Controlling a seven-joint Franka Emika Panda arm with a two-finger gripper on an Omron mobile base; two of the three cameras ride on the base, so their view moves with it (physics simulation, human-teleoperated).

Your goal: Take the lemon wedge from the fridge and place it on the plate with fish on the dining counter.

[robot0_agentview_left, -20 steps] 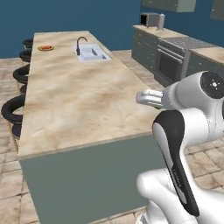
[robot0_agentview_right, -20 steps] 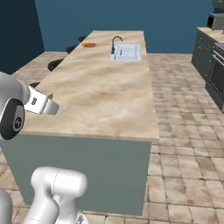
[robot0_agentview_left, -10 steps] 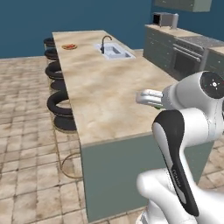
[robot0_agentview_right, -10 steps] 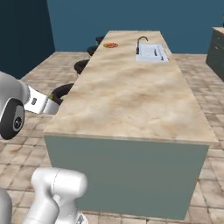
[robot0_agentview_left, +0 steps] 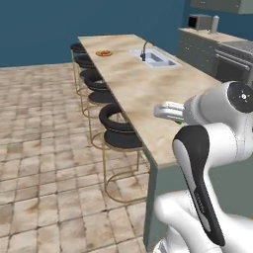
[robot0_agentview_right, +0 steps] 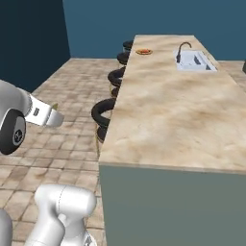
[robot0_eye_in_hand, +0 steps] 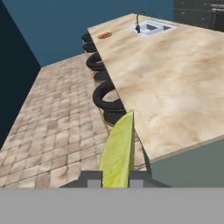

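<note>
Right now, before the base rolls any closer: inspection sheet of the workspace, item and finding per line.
Surface: the dining counter, beige marbled stone, runs away from the robot; its near stretch is bare.
Job's things: the lemon wedge stands between the pincer tips; the plate with fish sits at the far end of the counter, on the stool side.
Clutter: a sink with a dark tap, set in the far part of the counter.
Grippers: pincer shut on the wedge, held off the counter's near corner.
Cables: nothing seen.
Surroundings: black stools in a row along the counter, tiled floor, blue wall, oven and microwave on the far counter.
</note>
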